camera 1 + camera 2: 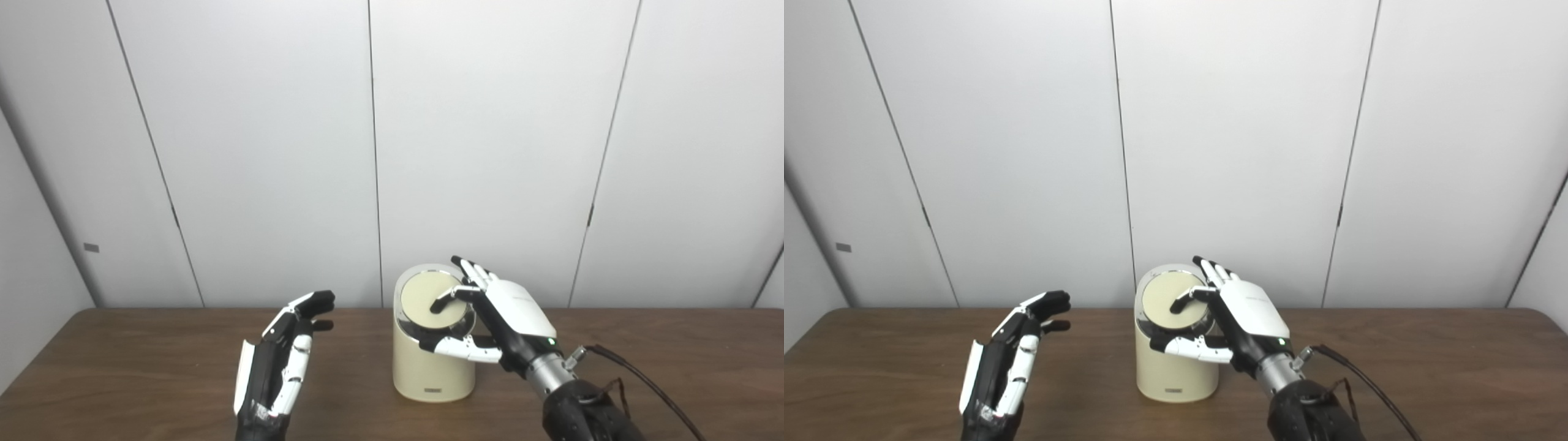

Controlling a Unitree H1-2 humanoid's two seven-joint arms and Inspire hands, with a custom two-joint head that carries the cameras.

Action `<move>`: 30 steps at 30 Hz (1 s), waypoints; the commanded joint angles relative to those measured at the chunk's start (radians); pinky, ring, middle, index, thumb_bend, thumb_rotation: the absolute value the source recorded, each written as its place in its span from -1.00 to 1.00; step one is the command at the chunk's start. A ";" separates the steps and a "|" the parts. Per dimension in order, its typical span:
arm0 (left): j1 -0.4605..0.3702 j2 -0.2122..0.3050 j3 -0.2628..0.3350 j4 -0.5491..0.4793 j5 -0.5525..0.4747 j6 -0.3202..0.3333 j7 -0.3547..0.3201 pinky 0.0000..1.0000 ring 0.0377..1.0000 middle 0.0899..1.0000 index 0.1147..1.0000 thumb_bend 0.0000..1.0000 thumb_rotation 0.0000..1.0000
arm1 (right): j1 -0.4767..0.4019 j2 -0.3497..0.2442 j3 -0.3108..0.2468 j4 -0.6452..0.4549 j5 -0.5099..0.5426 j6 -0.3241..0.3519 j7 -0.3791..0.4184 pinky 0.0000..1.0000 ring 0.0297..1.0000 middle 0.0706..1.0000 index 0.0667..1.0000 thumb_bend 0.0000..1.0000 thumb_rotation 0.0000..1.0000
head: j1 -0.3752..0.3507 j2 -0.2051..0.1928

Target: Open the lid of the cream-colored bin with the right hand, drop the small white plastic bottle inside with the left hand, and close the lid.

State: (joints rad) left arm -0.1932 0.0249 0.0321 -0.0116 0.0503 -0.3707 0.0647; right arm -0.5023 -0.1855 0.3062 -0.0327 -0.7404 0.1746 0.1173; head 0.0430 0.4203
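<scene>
Fingers of the white-backed right hand are seen spread and lightly curled, one dark tip laid on the round cream lid, nothing being gripped; the thumb is extended across the front of the bin just below the rim. Beneath these fingers the brown wooden table is spread, backed by pale grey wall panels. Directly under them stands the cream-colored cylindrical bin, its lid tilted toward the camera; whether it is raised cannot be told. Well to their left, the black-and-white left hand is held edge-up, fingers apart, empty. A dark cable is seen trailing behind the right wrist.
</scene>
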 commanded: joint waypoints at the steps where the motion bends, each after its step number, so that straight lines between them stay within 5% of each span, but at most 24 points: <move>1: -0.038 0.007 0.004 -0.020 -0.001 -0.028 -0.002 0.38 0.54 0.51 0.43 -0.61 0.48 | -0.019 0.007 -0.035 -0.072 0.031 0.001 -0.008 1.00 1.00 1.00 0.37 0.78 0.92 | -0.001 -0.002; 15: -0.052 0.006 0.005 0.017 0.009 -0.054 0.005 0.39 0.54 0.51 0.44 -0.61 0.51 | 0.001 0.008 -0.158 -0.222 0.115 0.019 -0.017 0.99 1.00 1.00 0.46 0.66 0.93 | -0.006 -0.019; 19: -0.057 0.006 0.007 0.017 -0.008 -0.066 0.003 0.42 0.56 0.54 0.46 -0.64 0.49 | 0.056 0.028 -0.227 -0.200 0.239 -0.102 -0.102 0.68 0.94 0.95 0.69 0.48 0.84 | 0.000 -0.022; 22: -0.061 0.006 0.015 0.020 -0.007 -0.080 0.010 0.43 0.56 0.54 0.45 -0.62 0.49 | 0.113 0.054 -0.285 -0.144 0.324 -0.219 -0.189 0.72 0.82 0.92 0.79 0.31 0.82 | -0.004 -0.024; 28: -0.062 0.012 0.023 0.019 -0.001 -0.096 0.013 0.42 0.55 0.55 0.47 -0.59 0.54 | 0.204 0.106 -0.361 -0.015 0.399 -0.389 -0.336 0.56 0.67 0.67 0.57 -0.35 0.32 | -0.001 -0.030; 30: -0.060 0.011 0.026 0.014 -0.008 -0.098 0.014 0.40 0.54 0.53 0.47 -0.58 0.24 | 0.217 0.113 -0.365 0.018 0.417 -0.458 -0.364 0.33 0.54 0.56 0.44 -0.35 0.07 | 0.001 -0.030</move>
State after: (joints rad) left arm -0.2175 0.0316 0.0553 0.0260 0.0452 -0.4194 0.0720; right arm -0.2421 -0.0747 -0.0529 0.0108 -0.3388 -0.1844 -0.2154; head 0.0429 0.3912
